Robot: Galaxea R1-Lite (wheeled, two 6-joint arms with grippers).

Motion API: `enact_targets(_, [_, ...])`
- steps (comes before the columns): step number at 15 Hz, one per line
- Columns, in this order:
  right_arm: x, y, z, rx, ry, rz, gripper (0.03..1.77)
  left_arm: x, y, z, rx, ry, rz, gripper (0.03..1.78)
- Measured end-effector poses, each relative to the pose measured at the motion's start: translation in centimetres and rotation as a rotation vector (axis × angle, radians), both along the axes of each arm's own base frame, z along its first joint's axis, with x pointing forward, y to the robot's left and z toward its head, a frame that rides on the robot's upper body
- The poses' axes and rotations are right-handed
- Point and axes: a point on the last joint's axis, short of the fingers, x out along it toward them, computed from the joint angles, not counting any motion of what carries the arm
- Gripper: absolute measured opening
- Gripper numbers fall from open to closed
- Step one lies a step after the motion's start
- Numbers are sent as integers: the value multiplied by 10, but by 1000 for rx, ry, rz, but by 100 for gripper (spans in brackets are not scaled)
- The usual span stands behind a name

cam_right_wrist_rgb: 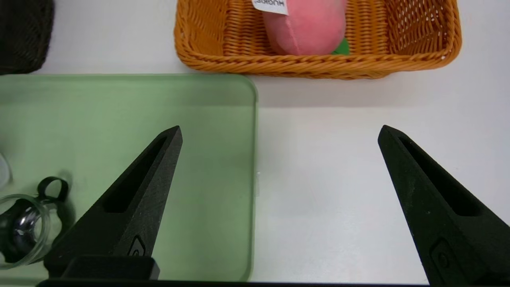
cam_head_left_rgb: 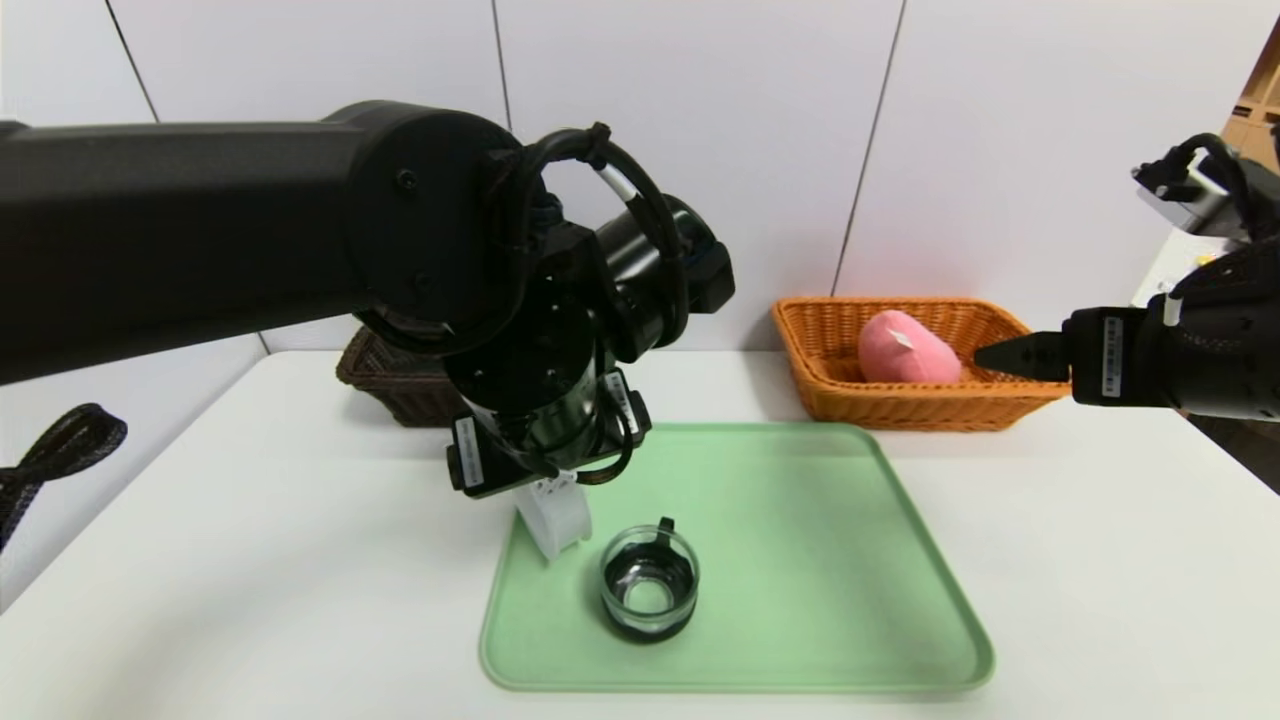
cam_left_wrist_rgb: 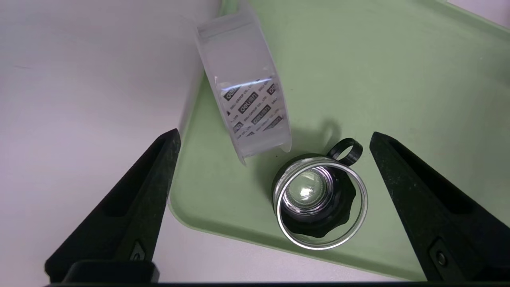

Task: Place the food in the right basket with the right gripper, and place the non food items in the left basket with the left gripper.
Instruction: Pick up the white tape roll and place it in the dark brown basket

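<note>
the green tray [cam_head_left_rgb: 800, 560] holds the white spool [cam_left_wrist_rgb: 249, 87] and the glass cup [cam_left_wrist_rgb: 318, 203]. the left gripper [cam_left_wrist_rgb: 275, 135] is above them, jaws wide apart, holding nothing; i think picking one is the step now, so it should lower and close. the right gripper [cam_right_wrist_rgb: 281, 127] waits beside the orange basket [cam_head_left_rgb: 910, 400], wide and holding nothing. the pink peach [cam_head_left_rgb: 905, 350] is inside this basket.

It looked like a lab or test station: a robot's black, cabled arms [cam_head_left_rgb: 250, 225] reached over a plain white desk [cam_head_left_rgb: 300, 540], with pale panels [cam_head_left_rgb: 700, 140] seamed by dark lines behind it. At the right edge stood wooden shelving [cam_head_left_rgb: 1262, 110], part of a wider room.
</note>
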Motion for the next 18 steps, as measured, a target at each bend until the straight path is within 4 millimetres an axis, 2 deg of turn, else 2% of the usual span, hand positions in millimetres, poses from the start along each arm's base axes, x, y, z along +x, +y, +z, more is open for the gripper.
enact_targets(7, [-16,1,-2,23,-65,36,169,14,-2,-10,19,0,38,169])
enact_targets(18, [-19,1,1,30,-75,54,169,29,-2,-27,40,39,77,169])
